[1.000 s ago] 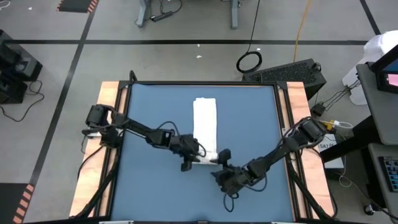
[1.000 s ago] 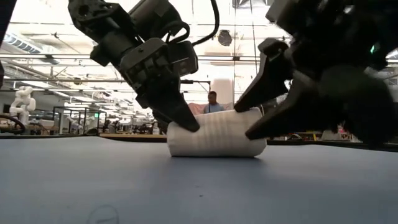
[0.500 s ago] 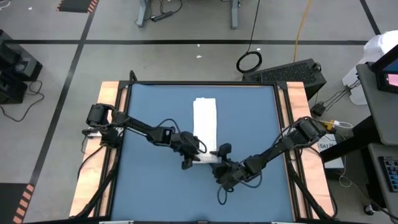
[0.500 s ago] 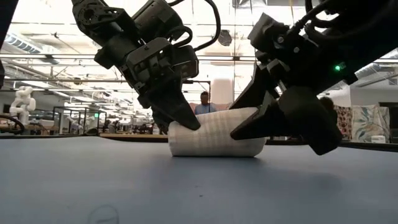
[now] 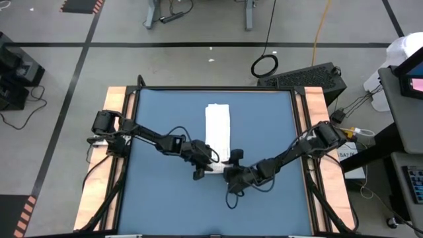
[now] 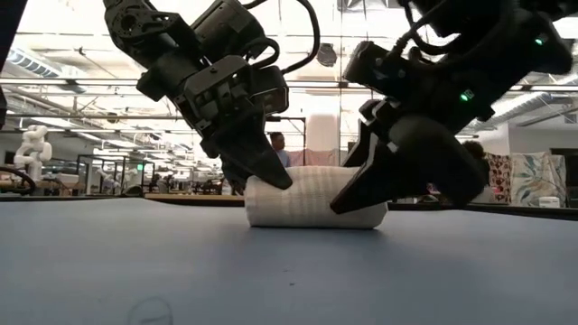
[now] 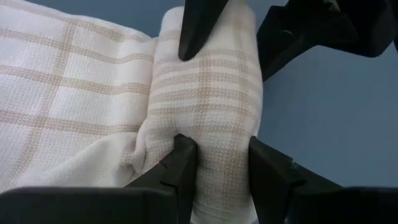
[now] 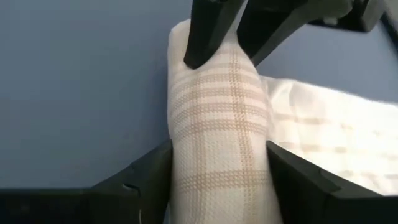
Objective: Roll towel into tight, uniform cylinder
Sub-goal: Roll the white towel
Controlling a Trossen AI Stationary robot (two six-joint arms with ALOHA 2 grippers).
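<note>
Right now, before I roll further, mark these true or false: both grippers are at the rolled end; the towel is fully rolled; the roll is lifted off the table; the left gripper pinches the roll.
1. Both the left gripper and the right gripper are at the rolled end of the towel. True.
2. The towel is fully rolled. False: a long flat strip lies unrolled on the table.
3. The roll is lifted off the table. False: in the low view it rests on the surface.
4. The left gripper pinches the roll. True.

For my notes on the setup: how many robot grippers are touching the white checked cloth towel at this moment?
2. The left gripper pinches one end of the rolled part of the white checked cloth towel; the right gripper straddles the roll's other end.
</note>
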